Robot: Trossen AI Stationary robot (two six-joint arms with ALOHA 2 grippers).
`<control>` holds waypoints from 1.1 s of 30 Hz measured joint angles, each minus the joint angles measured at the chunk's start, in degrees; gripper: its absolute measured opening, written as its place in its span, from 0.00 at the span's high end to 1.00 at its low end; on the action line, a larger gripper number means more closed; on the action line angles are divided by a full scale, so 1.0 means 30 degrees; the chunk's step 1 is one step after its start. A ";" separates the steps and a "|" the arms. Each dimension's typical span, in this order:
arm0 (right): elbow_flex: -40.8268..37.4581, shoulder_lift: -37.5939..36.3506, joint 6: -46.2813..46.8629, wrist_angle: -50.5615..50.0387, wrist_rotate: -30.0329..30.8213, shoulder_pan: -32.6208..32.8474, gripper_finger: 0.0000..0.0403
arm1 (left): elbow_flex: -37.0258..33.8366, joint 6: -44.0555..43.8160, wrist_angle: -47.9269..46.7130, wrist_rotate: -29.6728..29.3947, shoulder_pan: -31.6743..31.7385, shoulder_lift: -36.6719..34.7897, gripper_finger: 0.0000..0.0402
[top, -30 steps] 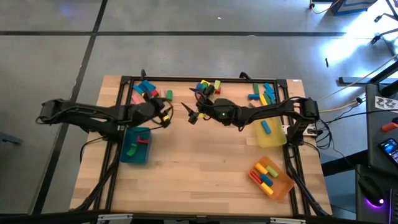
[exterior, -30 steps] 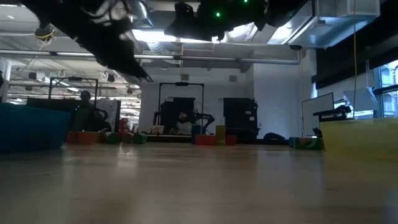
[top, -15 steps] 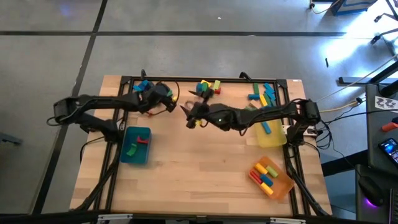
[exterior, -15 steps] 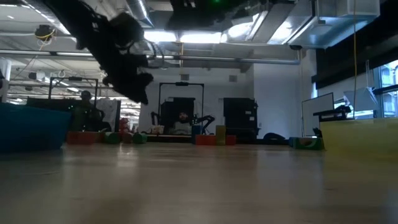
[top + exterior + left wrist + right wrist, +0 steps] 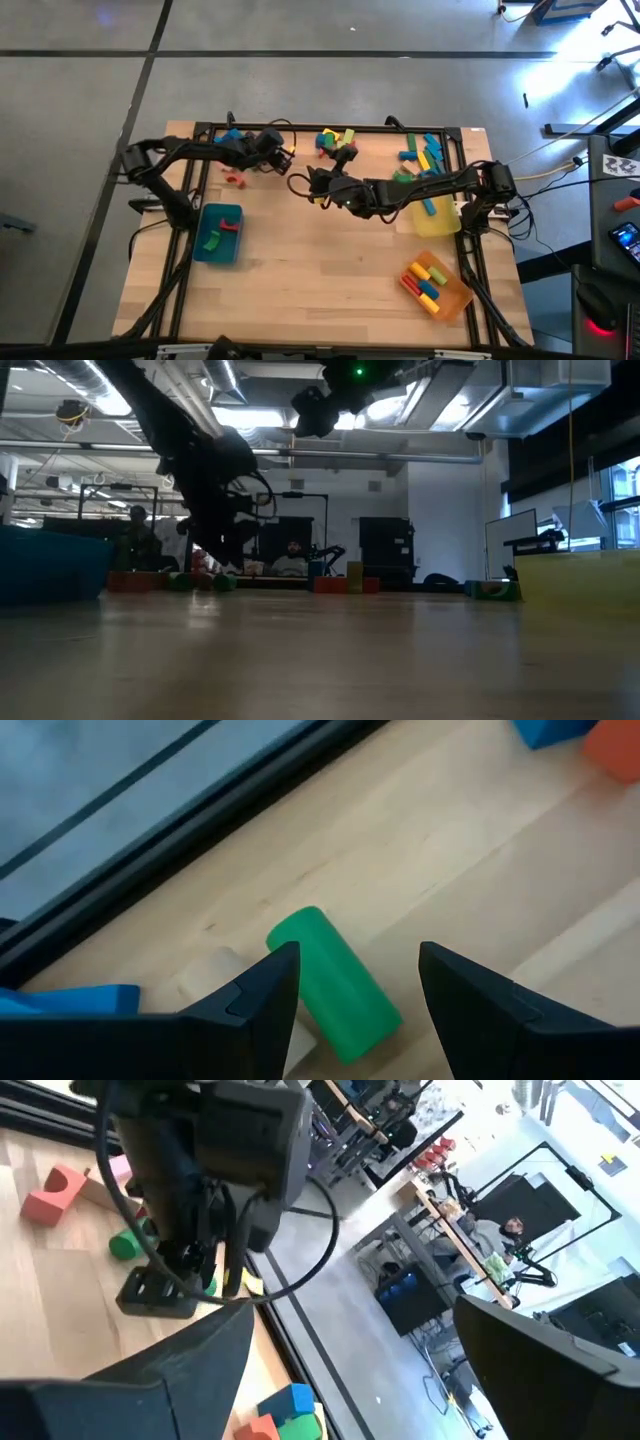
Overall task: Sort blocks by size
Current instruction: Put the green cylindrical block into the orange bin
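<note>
Left gripper [image 5: 281,160] hangs low over the far-left part of the table [image 5: 320,270], its 2 dark fingers [image 5: 262,995] spread apart with a gap between them. In the left wrist view a green cylinder [image 5: 333,984] lies on its side on the wood directly in that gap, touching neither finger so far as can be seen; a blue block [image 5: 75,1000] lies just beside it near the black frame rail [image 5: 190,820]. In the low view the same arm comes down to the far row of blocks.

Right gripper [image 5: 312,186] hovers over the table's middle, toward the far edge, jaws wide and empty, and its wrist camera looks at the left arm's wrist, a red arch block [image 5: 55,1190] and a small green block [image 5: 125,1245] on the wood.

From above, loose blocks sit in 3 clusters along the far edge: one by the left gripper [image 5: 232,140], one at the middle [image 5: 335,138], one at the far right [image 5: 420,150]. A teal tray [image 5: 222,250] at the left holds a green and a red piece, a yellow tray [image 5: 435,228] at the right holds a blue one, and an orange tray [image 5: 455,295] at the near right holds several.
</note>
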 joint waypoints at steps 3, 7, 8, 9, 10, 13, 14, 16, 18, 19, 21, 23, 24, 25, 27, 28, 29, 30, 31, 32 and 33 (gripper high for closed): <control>0.0000 0.0000 0.0002 -0.0024 -0.0102 0.0000 0.14 | 0.0199 -0.0048 -0.0065 -0.0143 0.0123 0.0666 0.52; 0.0000 0.0000 0.0057 -0.0050 -0.0103 0.0000 0.14 | 0.0210 -0.0081 -0.0574 -0.1102 0.0182 0.1138 0.52; 0.0000 0.0000 0.0203 -0.0087 -0.0103 0.0000 0.14 | 0.0210 -0.0128 -0.0677 -0.1218 0.0182 0.1197 0.52; 0.0000 0.0000 0.0363 -0.0087 -0.0112 0.0000 0.14 | 0.0210 -0.0250 -0.0722 -0.1246 0.0187 0.1210 0.52; 0.0000 0.0000 0.0438 -0.0092 -0.0117 0.0000 0.14 | 0.0210 -0.0367 -0.0726 -0.1239 0.0182 0.1210 0.52; 0.0000 0.0000 0.0551 -0.0092 -0.0117 0.0000 0.14 | 0.0210 -0.0563 -0.0678 -0.0700 0.0182 0.1210 0.52; 0.0000 0.0000 0.0568 -0.0099 -0.0117 0.0000 0.14 | 0.0210 -0.0568 -0.0696 -0.0393 0.0182 0.1210 0.52; 0.0000 0.0000 0.0576 -0.0106 -0.0125 0.0000 0.14 | 0.0210 -0.0638 -0.0850 -0.0091 0.0182 0.1210 0.52; 0.0000 0.0000 0.0589 -0.0108 -0.0125 0.0000 0.14 | 0.0210 -0.0805 -0.1098 -0.0042 0.0174 0.1210 0.52; 0.0000 0.0000 0.0664 -0.0117 -0.0125 0.0000 0.14 | 0.0210 -0.0809 -0.1189 -0.0036 0.0174 0.1210 0.52; 0.0000 0.0000 0.0893 -0.0135 -0.0127 0.0000 0.14 | 0.0210 -0.0554 -0.1438 0.0071 0.0174 0.1210 0.52; 0.0000 0.0000 0.0954 -0.0143 -0.0132 0.0000 0.14 | 0.0202 -0.0412 -0.1498 0.0933 0.0180 0.1210 0.52; 0.0000 0.0000 0.0956 -0.0150 -0.0132 0.0000 0.14 | 0.0202 -0.0354 -0.1476 0.1480 0.0182 0.1210 0.52; 0.0000 0.0000 0.0962 -0.0150 -0.0132 0.0000 0.14 | 0.0202 -0.0286 -0.1466 0.1977 0.0172 0.1210 0.52; 0.0000 0.0000 0.0976 -0.0157 -0.0156 0.0000 0.14 | 0.0202 -0.0023 -0.1478 0.2537 0.0091 0.1210 0.52; 0.0000 0.0000 0.0982 -0.0157 -0.0273 0.0000 0.14 | 0.0202 0.0071 -0.1502 0.2645 0.0021 0.1210 0.52; 0.0000 0.0000 0.1009 -0.0151 -0.0474 0.0000 0.14 | 0.0202 0.0263 -0.1536 0.2651 0.0014 0.1210 0.53; 0.0000 0.0000 0.1108 -0.0156 -0.0710 0.0000 0.14 | 0.0202 0.0500 -0.1632 0.2684 0.0014 0.1210 0.54; -0.0007 0.0000 0.1320 -0.0161 -0.0987 0.0000 0.14 | 0.0202 0.0562 -0.1769 0.2691 0.0019 0.1210 0.55; -0.0007 0.0000 0.1431 -0.0157 -0.1324 0.0000 0.14 | 0.0202 0.0637 -0.1873 0.2678 0.0021 0.1210 0.57; -0.0007 0.0000 0.1445 -0.0164 -0.1661 0.0000 0.14 | 0.0202 0.0775 -0.1910 0.2679 0.0029 0.1210 0.60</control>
